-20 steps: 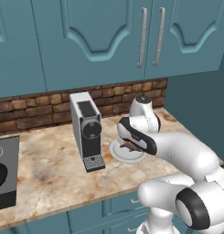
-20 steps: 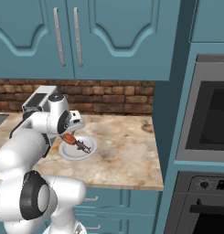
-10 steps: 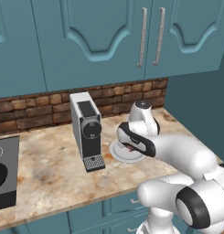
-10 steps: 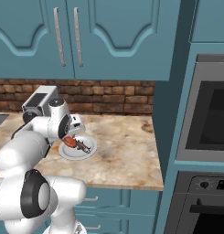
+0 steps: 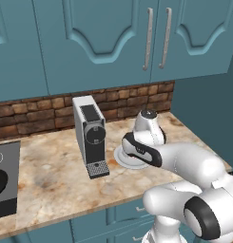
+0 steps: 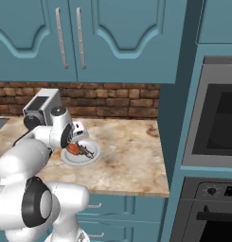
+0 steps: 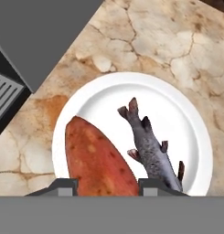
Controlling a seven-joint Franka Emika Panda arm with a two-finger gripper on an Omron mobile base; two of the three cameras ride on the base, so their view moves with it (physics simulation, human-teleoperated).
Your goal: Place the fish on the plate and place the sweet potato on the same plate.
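Note:
The white plate (image 7: 177, 114) lies on the marble counter right under my hand. The grey fish (image 7: 150, 146) lies on it, tail toward the far rim. Beside the fish, the orange-red sweet potato (image 7: 97, 160) sits between my fingertips, with the gripper (image 7: 106, 185) shut on it. From the right base view the sweet potato (image 6: 72, 149) hangs low over the plate (image 6: 82, 160), next to the fish (image 6: 86, 151); I cannot tell whether it touches. In the left base view my hand covers most of the plate (image 5: 125, 159).
A grey coffee machine (image 5: 92, 135) stands just left of the plate, and its drip tray (image 7: 8, 91) shows close by. A black stove (image 5: 4, 182) is at the far left. A wall oven (image 6: 217, 142) bounds the counter on the right.
My hand has sunk a little toward the plate with the sweet potato in it. The fish and plate have not moved.

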